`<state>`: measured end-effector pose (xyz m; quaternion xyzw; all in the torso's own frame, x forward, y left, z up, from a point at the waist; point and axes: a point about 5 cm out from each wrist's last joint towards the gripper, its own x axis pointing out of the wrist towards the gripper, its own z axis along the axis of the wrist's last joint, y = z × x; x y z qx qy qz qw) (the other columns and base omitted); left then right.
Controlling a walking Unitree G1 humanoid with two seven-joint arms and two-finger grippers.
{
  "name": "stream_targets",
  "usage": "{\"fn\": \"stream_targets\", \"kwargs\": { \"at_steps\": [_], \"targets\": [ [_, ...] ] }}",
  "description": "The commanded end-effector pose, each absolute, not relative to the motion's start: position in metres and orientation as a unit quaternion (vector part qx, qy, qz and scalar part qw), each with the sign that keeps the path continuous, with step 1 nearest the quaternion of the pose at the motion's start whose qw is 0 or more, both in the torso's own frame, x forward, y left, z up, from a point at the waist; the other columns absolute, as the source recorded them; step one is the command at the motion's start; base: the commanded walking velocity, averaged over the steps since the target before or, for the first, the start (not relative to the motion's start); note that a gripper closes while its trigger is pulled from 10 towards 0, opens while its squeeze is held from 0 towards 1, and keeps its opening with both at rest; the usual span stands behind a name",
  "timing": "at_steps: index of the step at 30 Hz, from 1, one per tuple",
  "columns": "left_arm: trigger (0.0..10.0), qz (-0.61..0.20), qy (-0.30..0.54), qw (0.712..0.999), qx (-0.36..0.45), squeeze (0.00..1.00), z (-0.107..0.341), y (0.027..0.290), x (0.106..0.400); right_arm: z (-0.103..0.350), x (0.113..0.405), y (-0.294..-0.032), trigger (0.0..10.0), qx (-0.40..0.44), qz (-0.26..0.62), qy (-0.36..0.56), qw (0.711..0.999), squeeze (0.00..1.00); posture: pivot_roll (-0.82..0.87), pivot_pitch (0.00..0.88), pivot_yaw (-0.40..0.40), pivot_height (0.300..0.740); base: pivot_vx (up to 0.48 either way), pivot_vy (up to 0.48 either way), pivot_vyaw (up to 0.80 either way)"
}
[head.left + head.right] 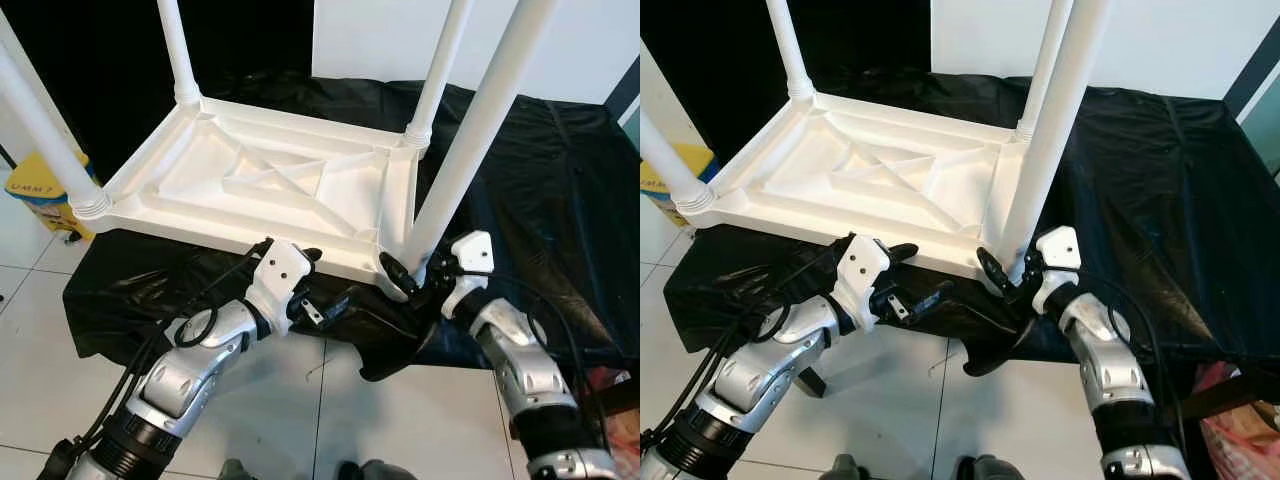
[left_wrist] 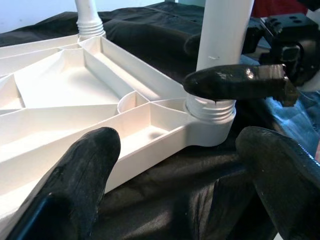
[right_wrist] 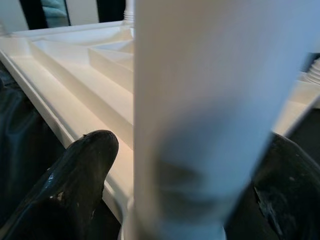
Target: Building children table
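Note:
A white plastic children's table [image 1: 290, 180] lies upside down on a black sheet [image 1: 560, 180], its ribbed underside facing up. All its legs stand upright in the corner sockets. My right gripper [image 1: 418, 275] is open around the near right leg [image 1: 470, 140] just above its threaded base, one finger on each side. In the right wrist view that leg [image 3: 200, 100] stands between the fingers [image 3: 85, 170]. My left gripper [image 1: 325, 280] is open at the table's front edge, left of that corner, holding nothing. Its fingers [image 2: 85, 170] point at the socket [image 2: 210, 112].
The black sheet hangs over the front edge of its low support onto white floor tiles [image 1: 330, 400]. A yellow container [image 1: 40, 195] stands on the floor at the left. Something red and pink [image 1: 610, 385] lies at the lower right. A white wall [image 1: 580, 50] is behind.

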<state>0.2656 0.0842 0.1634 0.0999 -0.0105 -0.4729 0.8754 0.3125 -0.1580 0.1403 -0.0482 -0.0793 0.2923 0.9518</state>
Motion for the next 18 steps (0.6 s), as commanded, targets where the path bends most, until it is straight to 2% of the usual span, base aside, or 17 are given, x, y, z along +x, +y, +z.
{"fn": "stream_targets", "kwargs": {
  "at_steps": [1,9,10,18],
  "targets": [
    [10.0,-0.530,0.000,0.842,0.098,0.00,0.162,0.079,0.259,0.135,0.313,-0.160,10.0,-0.047,0.300,-0.068,0.950,0.00,0.04,0.085,-0.065,0.740,0.000,0.000,0.00],
    [10.0,-0.542,-0.001,0.834,0.103,0.00,0.161,0.077,0.256,0.131,0.323,-0.156,10.0,-0.052,0.321,-0.052,0.944,0.00,0.05,0.075,-0.064,0.740,0.000,0.000,0.00],
    [10.0,-0.546,-0.001,0.831,0.104,0.00,0.161,0.076,0.255,0.130,0.326,-0.156,0.0,-0.052,0.323,-0.049,0.944,0.00,0.05,0.072,-0.067,0.740,0.000,0.000,0.00],
    [10.0,-0.546,-0.002,0.830,0.109,0.00,0.161,0.077,0.255,0.121,0.332,-0.163,0.0,-0.061,0.284,-0.023,0.957,0.00,0.05,0.065,-0.072,0.740,0.000,0.000,0.00]
  ]
}}
